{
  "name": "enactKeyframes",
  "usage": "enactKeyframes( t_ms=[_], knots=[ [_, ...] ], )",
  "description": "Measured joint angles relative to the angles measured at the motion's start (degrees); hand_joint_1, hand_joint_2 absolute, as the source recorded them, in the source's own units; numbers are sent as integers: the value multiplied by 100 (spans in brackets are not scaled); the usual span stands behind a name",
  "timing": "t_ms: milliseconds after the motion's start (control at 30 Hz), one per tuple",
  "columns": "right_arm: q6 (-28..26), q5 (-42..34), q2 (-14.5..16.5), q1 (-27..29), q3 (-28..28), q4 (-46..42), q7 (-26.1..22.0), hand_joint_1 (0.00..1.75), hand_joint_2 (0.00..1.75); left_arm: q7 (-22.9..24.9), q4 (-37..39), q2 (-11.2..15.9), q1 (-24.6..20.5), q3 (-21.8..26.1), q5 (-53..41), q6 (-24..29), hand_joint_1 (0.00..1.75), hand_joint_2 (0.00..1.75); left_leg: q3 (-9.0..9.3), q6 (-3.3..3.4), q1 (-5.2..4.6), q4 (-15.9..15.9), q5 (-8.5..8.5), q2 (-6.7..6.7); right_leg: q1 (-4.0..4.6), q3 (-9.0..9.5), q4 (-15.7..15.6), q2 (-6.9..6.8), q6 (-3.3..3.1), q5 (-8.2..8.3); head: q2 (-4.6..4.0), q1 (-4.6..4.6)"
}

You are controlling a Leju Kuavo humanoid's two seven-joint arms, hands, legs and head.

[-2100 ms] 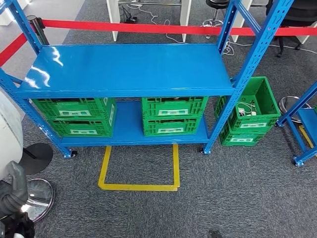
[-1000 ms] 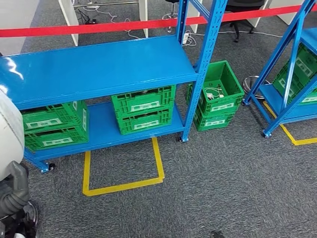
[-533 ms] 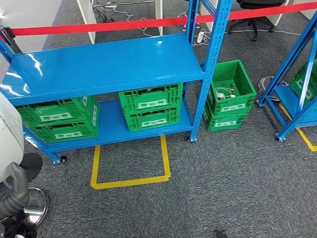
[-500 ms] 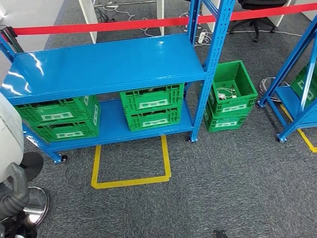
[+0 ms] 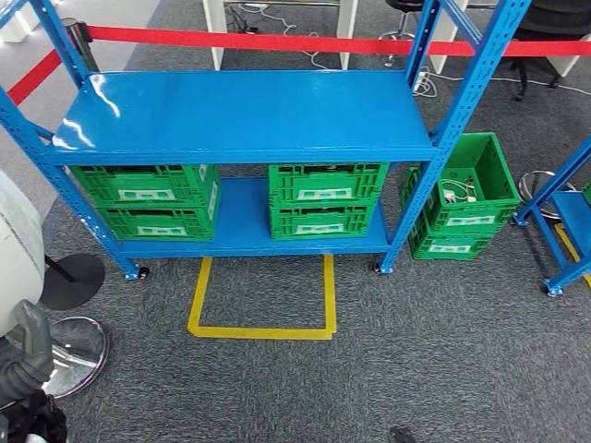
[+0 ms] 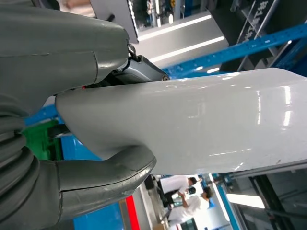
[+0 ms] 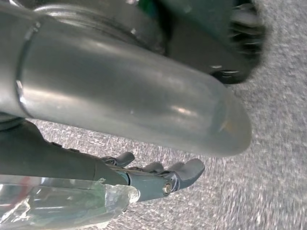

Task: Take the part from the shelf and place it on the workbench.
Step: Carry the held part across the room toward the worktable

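Raised in front of the body, the left hand (image 6: 72, 182) is seen in its wrist view with its thumb curled, holding a large white part. Nothing is held by the right hand (image 7: 159, 179) above grey carpet. Ahead, in the head view, stands the blue shelf (image 5: 244, 115) with green crates (image 5: 324, 198).
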Motion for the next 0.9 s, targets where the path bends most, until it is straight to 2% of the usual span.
enactKeyframes(
  t_ms=[100, 133, 233, 267, 300, 333, 367, 400, 467, 500, 533, 567, 600, 633, 700, 733, 767, 833, 867, 900],
  knots=[
    [7, 5, 0, 6, 2, 0, 1, 0, 0, 1, 0, 0, 0, 0, 9, -13, 175, 175, -3, 0, -1, 1, 5, -42, 0, -18, 25, 2, -6, 35, 0, 1],
    [10, 8, -1, 6, 6, 0, 1, 0, 0, 2, 0, -2, -1, 0, 23, -26, 175, 175, -4, -12, 3, 3, 14, -121, -7, 157, -336, 56, -18, 248, 0, 3],
    [18, 20, -2, -4, 21, 0, 9, 0, 0, 7, 0, -12, -4, 2, 60, -57, 175, 175, -40, -111, 1, 19, 59, -403, -42, 805, -1684, 396, -70, 822, 0, -1],
    [22, 23, -2, -6, 24, 0, 14, 0, 0, 7, 0, -14, -1, 2, 62, -61, 175, 175, -62, -154, 5, 16, 81, -457, -38, 844, -1757, 430, -94, 818, 0, -4],
    [26, 26, -2, -7, 26, 0, 18, 0, 0, 7, -1, -14, 4, 2, 62, -63, 175, 175, -83, -194, 16, 8, 105, -509, -31, 846, -1754, 367, -133, 839, 0, -7],
    [27, 27, -2, -8, 28, 0, 22, 0, 0, 7, -1, -15, 13, 2, 67, -65, 175, 175, -103, -229, 24, 14, 111, -507, -29, 853, -1758, 309, -174, 858, 0, -4],
    [28, 28, -2, -11, 28, 0, 25, 0, 0, 7, -1, -17, 19, 2, 79, -71, 175, 175, -145, -260, 21, 78, 65, -425, -33, 849, -1770, 249, -216, 881, 0, -17],
    [29, 28, -2, -12, 28, 0, 27, 0, 0, 9, -1, -19, 17, 2, 93, -79, 175, 175, -227, -285, 15, 246, -49, -301, -40, 846, -1787, 183, -252, 900, 0, -33],
    [31, 29, -2, -5, 28, 0, 30, 0, 0, 14, 0, -24, 6, 1, 119, -104, 175, 175, -540, -324, 7, 924, -436, -41, -31, 831, -1797, 47, -290, 911, 0, -65],
    [32, 30, -2, 4, 28, 0, 32, 0, 0, 17, 1, -25, 3, 0, 124, -115, 175, 175, -718, -338, 9, 1316, -608, 3, -22, 821, -1795, -30, -295, 910, 0, -68],
    [32, 32, -2, 10, 28, 0, 33, 0, 0, 18, 1, -26, 4, -1, 130, -125, 175, 175, -836, -344, 10, 1587, -694, 19, -15, 814, -1794, -109, -297, 909, 0, -68],
    [32, 34, -2, 12, 28, 0, 31, 0, 0, 19, 2, -27, 5, -1, 137, -133, 175, 175, -855, -342, 9, 1664, -674, 26, -9, 811, -1793, -187, -298, 908, 0, -69],
    [31, 35, -2, 9, 28, 0, 25, 0, 0, 20, 2, -27, 5, 0, 144, -140, 175, 175, -752, -332, 6, 1502, -550, 40, -5, 812, -1793, -256, -297, 906, 0, -69],
    [29, 37, -2, 1, 28, 0, 14, 0, 0, 22, 2, -28, 3, 0, 154, -152, 175, 175, -548, -313, 0, 1153, -368, 94, -2, 819, -1793, -320, -294, 903, 0, -69],
    [25, 37, -2, -15, 28, 0, -16, 0, 0, 27, 2, -30, -15, -1, 173, -178, 175, 175, -112, -257, -38, 377, -105, 384, 29, 834, -1781, -425, -263, 882, 0, -73],
    [23, 37, -2, -20, 28, 0, -29, 0, 0, 31, 2, -31, -28, -1, 180, -189, 175, 175, 12, -225, -59, 138, -55, 493, 48, 839, -1775, -476, -241, 870, 0, -71],
    [21, 37, -3, -23, 28, 0, -39, 0, 0, 34, 2, -31, -38, -1, 187, -196, 175, 175, 53, -194, -79, 33, -53, 545, 66, 845, -1772, -531, -217, 859, 0, -71],
    [18, 37, -4, -29, 28, -1, -44, 0, 0, 37, 2, -30, -42, 2, 194, -201, 175, 175, 29, -127, -79, 9, -36, 404, 67, 851, -1775, -641, -166, 840, 0, -65],
    [17, 37, -6, -34, 28, -1, -42, 0, 0, 34, 2, -29, -43, 5, 197, -200, 175, 175, 23, -95, -67, 0, -22, 337, 59, 836, -1729, -600, -133, 791, 0, -61],
    [17, 38, -8, -36, 28, -1, -39, 0, 0, 32, 2, -31, -49, 9, 198, -200, 175, 175, 20, -62, -50, -9, -6, 271, 47, 776, -1582, -486, -101, 684, 0, -50]
  ],
)
